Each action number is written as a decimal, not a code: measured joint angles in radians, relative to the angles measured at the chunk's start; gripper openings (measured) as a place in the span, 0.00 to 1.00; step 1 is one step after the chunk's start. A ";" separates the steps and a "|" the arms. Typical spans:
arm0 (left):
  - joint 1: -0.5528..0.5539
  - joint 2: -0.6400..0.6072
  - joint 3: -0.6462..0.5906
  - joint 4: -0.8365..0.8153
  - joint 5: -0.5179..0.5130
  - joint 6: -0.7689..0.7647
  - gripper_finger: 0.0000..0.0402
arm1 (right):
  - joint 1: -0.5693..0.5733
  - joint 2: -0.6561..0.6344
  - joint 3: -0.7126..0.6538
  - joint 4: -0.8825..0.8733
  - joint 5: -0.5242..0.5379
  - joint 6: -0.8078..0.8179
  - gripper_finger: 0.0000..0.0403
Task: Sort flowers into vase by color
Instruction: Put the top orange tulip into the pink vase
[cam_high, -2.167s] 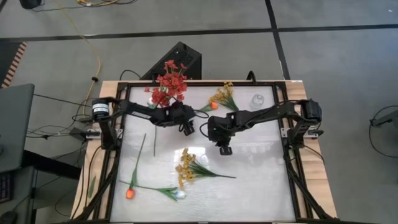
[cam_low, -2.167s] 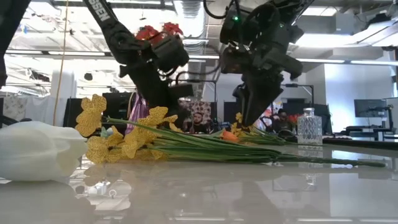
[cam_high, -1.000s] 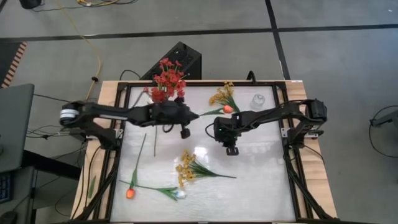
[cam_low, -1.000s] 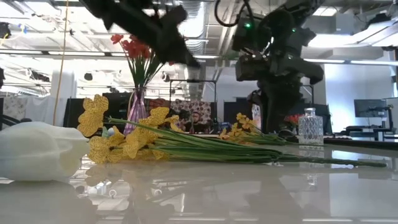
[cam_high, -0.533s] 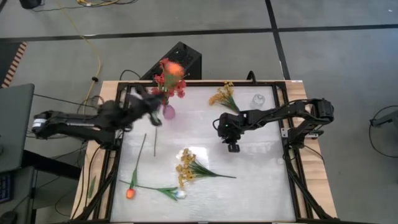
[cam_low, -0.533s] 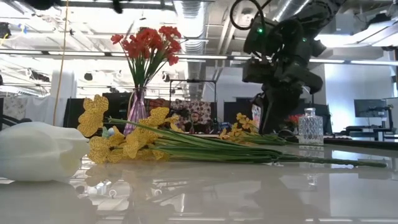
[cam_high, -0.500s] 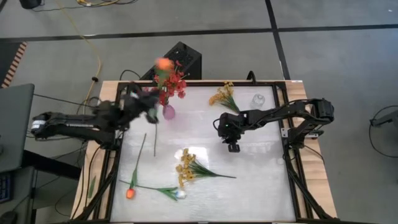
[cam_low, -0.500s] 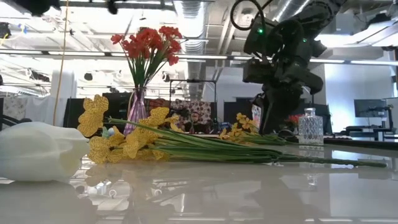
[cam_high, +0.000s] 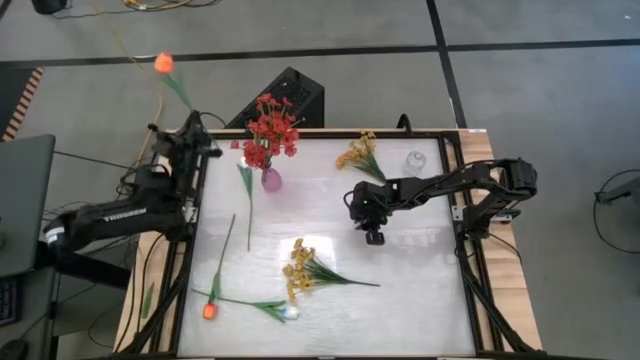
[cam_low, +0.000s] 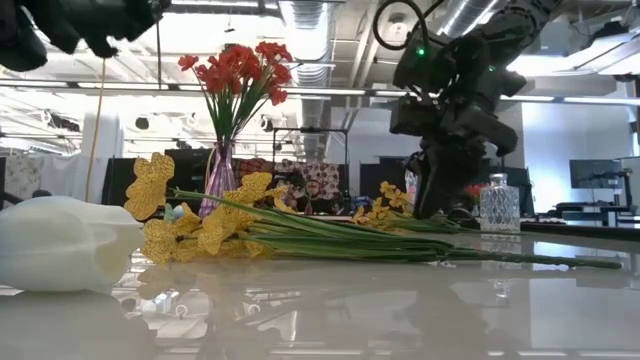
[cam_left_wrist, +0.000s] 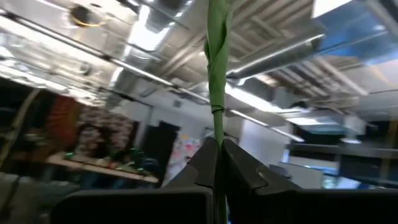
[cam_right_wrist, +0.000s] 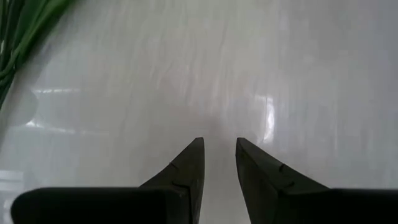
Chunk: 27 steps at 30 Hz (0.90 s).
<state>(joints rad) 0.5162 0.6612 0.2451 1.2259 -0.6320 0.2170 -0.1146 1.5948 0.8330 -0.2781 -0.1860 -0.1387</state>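
My left gripper (cam_high: 190, 120) stands beyond the table's far left corner, shut on an orange tulip; its blossom (cam_high: 163, 63) is over the floor. A pink vase (cam_high: 270, 180) holds red flowers (cam_high: 272, 130). One yellow spray (cam_high: 360, 155) lies at the far side beside a clear glass vase (cam_high: 415, 160). Another yellow spray (cam_high: 300, 268), an orange tulip (cam_high: 209, 310) and a white tulip (cam_high: 290, 312) lie near the front. My right gripper (cam_high: 373, 237) points down over the bare table middle, open, with nothing between its fingers (cam_right_wrist: 193, 163). My left gripper pinches the tulip's green stem (cam_left_wrist: 217, 134) between its two shut fingers. The fingers lie along the stem, which runs on straight past the fingertips to the blossom. The tulip is lifted clear of the table.
Two loose green stems (cam_high: 247, 190) (cam_high: 222, 250) lie on the table's left part. A black box (cam_high: 290, 95) stands behind the far edge. Bare white tabletop lies right of my right gripper and along the right side.
My left gripper has swung from the table's middle toward the far left corner and past the table's edge, rising, with the orange tulip lifted away from the far yellow spray and carried over the red flowers.
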 joint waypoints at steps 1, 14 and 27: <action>0.038 0.022 0.002 0.006 0.010 -0.026 0.00 | 0.000 0.000 0.000 0.011 0.000 0.000 0.29; 0.394 0.448 0.093 0.095 0.357 -0.600 0.00 | 0.023 0.000 0.000 0.049 -0.002 0.060 0.29; 0.336 0.734 0.093 0.336 0.488 -0.788 0.00 | 0.056 0.000 0.001 0.042 -0.002 0.061 0.29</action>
<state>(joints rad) 0.8523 1.3952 0.3378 1.5617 -0.1443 -0.5714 -0.0582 1.5951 0.8337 -0.2357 -0.1879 -0.0778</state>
